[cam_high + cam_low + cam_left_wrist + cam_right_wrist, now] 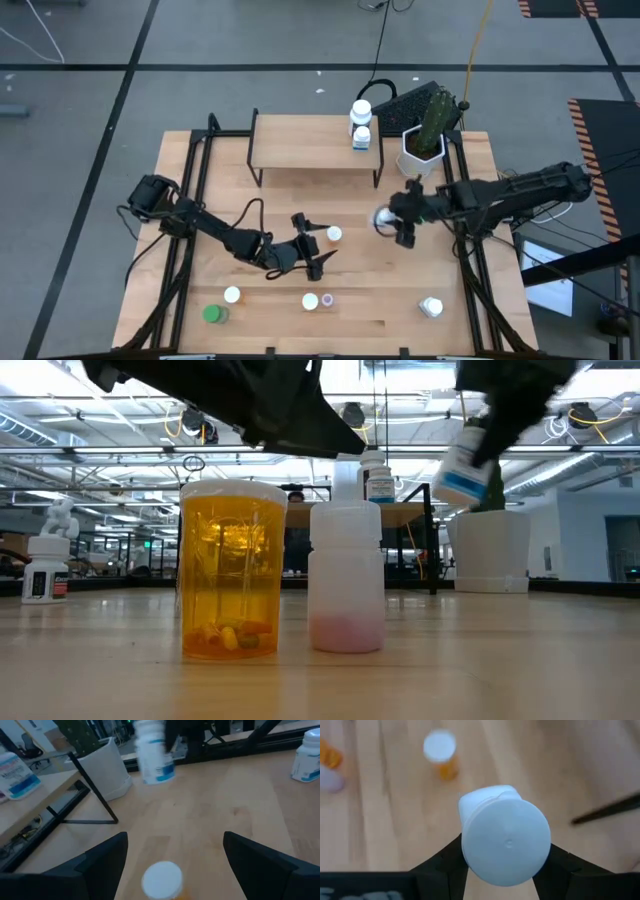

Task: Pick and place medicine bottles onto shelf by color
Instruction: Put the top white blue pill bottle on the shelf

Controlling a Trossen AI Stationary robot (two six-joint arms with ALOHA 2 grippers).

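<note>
My right gripper (pixel 397 224) hangs over the table's right middle, in front of the shelf, shut on a white medicine bottle (pixel 465 465) with a blue label. My left gripper (pixel 312 248) is open near the table's middle. Its fingers are above and just short of an upright orange bottle with a white cap (pixel 161 879) without touching it. The light-wood shelf (pixel 305 140) on black legs stands at the far edge with two white bottles (pixel 361 124) at its right end. More bottles stand near the front edge: a green one (pixel 213 314), white-capped ones (pixel 232 295) (pixel 310 301), a tiny purple one (pixel 327 299) and a white one (pixel 431 307). My right gripper pinches the white bottle between its two fingers at the capped top end (pixel 470 852), one finger (pixel 445 860) on each side. The fingers come from above, pointing down, and run along the bottle. The bottle is lifted clear of the table and hangs tilted below the fingers.
A white hexagonal pot with a cactus (pixel 424 148) stands right of the shelf, close behind my right gripper. Black rails (pixel 190 170) run along the table's left and right sides. Bare wood lies between the two grippers and the shelf.
</note>
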